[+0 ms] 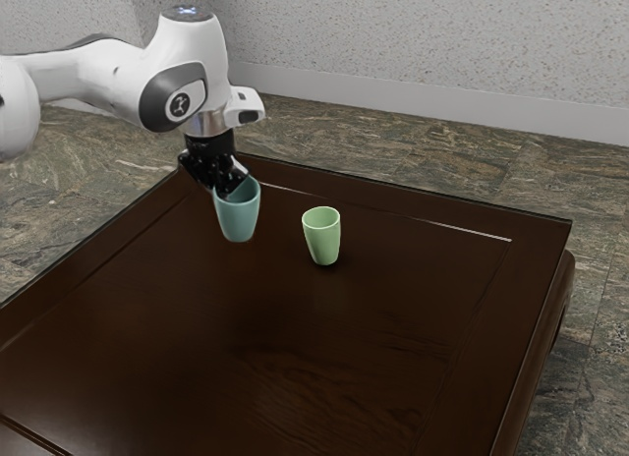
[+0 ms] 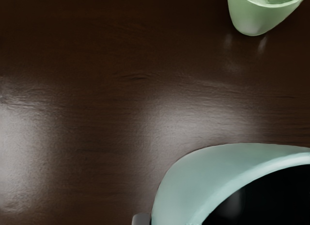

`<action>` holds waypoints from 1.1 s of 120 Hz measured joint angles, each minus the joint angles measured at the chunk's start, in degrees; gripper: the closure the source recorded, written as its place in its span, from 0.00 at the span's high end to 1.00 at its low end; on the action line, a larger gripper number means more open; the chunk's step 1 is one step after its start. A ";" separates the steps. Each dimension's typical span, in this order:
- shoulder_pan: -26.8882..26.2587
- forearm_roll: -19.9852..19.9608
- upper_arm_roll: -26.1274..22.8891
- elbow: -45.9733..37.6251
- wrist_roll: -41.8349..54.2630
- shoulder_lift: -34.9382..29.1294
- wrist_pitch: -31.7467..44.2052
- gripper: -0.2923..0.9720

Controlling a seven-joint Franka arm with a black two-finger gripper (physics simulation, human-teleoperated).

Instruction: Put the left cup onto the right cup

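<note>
Exterior view
- White arm (image 1: 98,73) comes in from the exterior view's upper left, with its hand pointing down over the far part of the worktop (image 1: 295,368).
- Worktop is dark brown wood with a raised lip all round. Light glints in a thin line along the far side of it.
- Black pincer (image 1: 228,186) is closed narrowly on the rim of the blue-green cup (image 1: 238,212). One finger looks to be inside the mouth and the other on the outer wall.
- The blue-green cup hangs from that grip, mouth up and a little tilted. Its base seems to be clear of the wood, though that is hard to judge from this angle.
- Pale green cup (image 1: 321,235) stands upright on the worktop, mouth up, to the exterior view's right of the held cup. The two are near each other, with a clear gap between them.
- Mottled grey-brown stone floor (image 1: 88,171) surrounds the worktop, and a speckled pale wall (image 1: 442,33) stands behind it.

Wrist view
- The rim and outer wall of the blue-green cup (image 2: 218,181) loom large and blurred just under the hand. Its inside is dark.
- Dark wood of the worktop (image 2: 97,89) lies beneath, streaked with soft sheen.
- The green cup (image 2: 256,14) is cut off at the edge of the picture, well apart from the held cup's rim. Its reflection is faint on the wood just beside it.
</note>
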 joint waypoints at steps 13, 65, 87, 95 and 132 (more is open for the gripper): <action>0.72 -0.09 -0.21 6.84 0.05 4.88 -2.62 0.15; 2.74 -0.43 -6.50 35.64 0.31 25.22 -10.57 0.15; 2.85 -0.33 -7.73 45.90 0.44 31.55 -13.94 0.15; 3.13 -0.33 -7.93 49.30 0.54 34.03 -14.74 0.15; 3.59 -0.32 -8.38 58.89 1.00 42.74 -14.92 0.15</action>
